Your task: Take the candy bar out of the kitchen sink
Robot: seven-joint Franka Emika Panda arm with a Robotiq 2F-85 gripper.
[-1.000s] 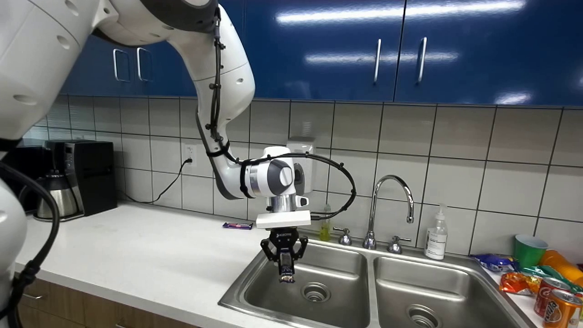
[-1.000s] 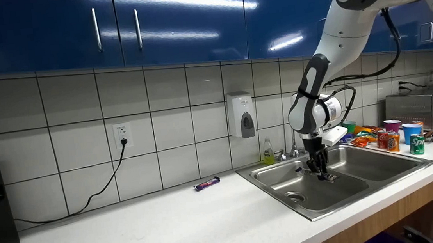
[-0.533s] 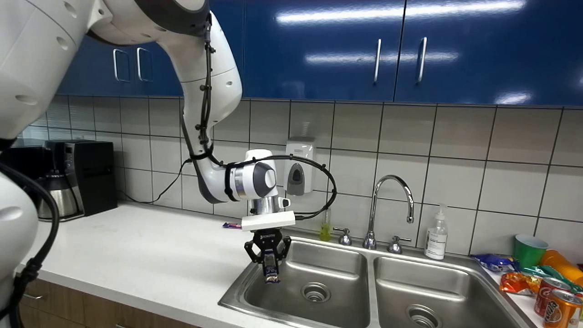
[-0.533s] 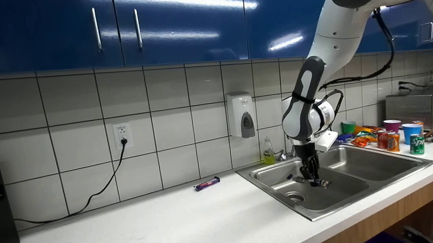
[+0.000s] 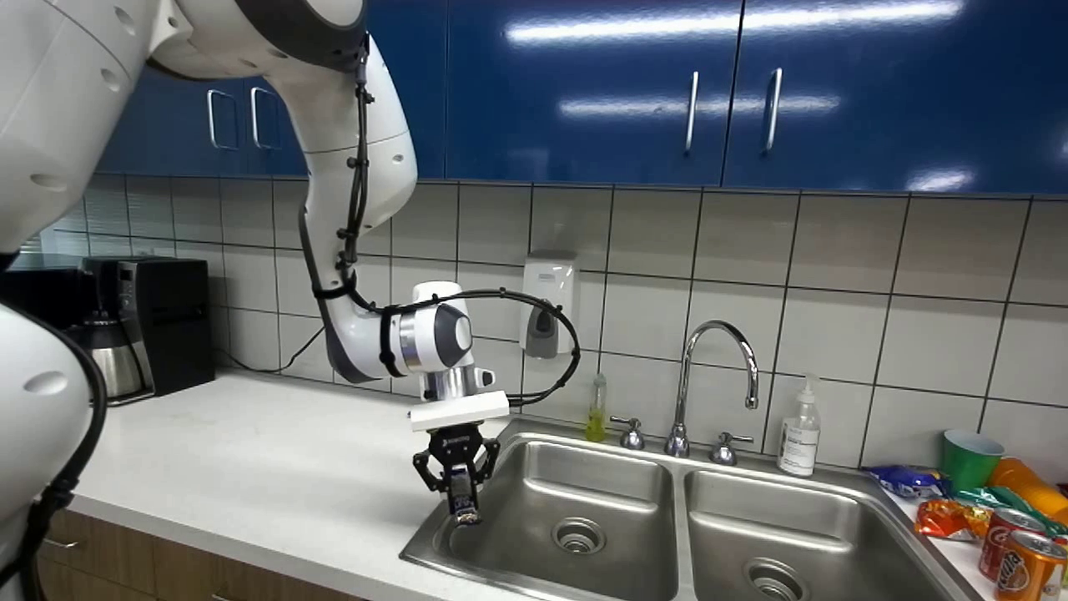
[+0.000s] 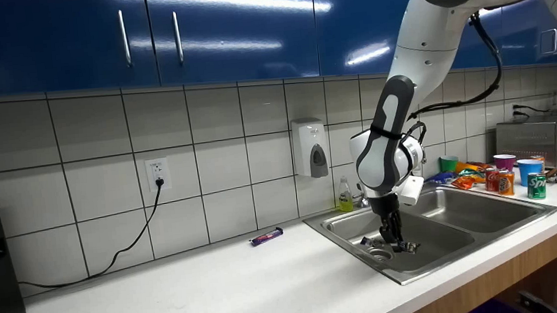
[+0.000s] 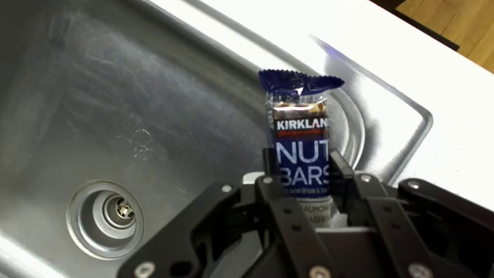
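The candy bar (image 7: 301, 143) is a blue and clear wrapped nut bar in the wrist view, with its crimped end pointing away from the gripper. My gripper (image 7: 303, 166) is shut on its sides, with a finger against each long edge. In both exterior views the gripper (image 5: 460, 491) holds the bar (image 6: 409, 247) tilted, near the left basin's side rim. The bar's middle is partly hidden by the fingers. The kitchen sink (image 5: 605, 492) is double-basin stainless steel; its drain shows in the wrist view (image 7: 106, 220).
A white counter (image 6: 209, 288) lies beside the sink. A small purple wrapped item (image 6: 267, 236) lies on it near the wall. The chrome faucet (image 5: 682, 392), a soap bottle (image 5: 596, 409) and a pump bottle (image 5: 799, 430) stand behind the sink. Cans (image 6: 506, 182) and wrappers lie beyond.
My gripper has moved sideways with the bar, from over the left basin to its outer rim, toward the counter. It stays shut on the bar.
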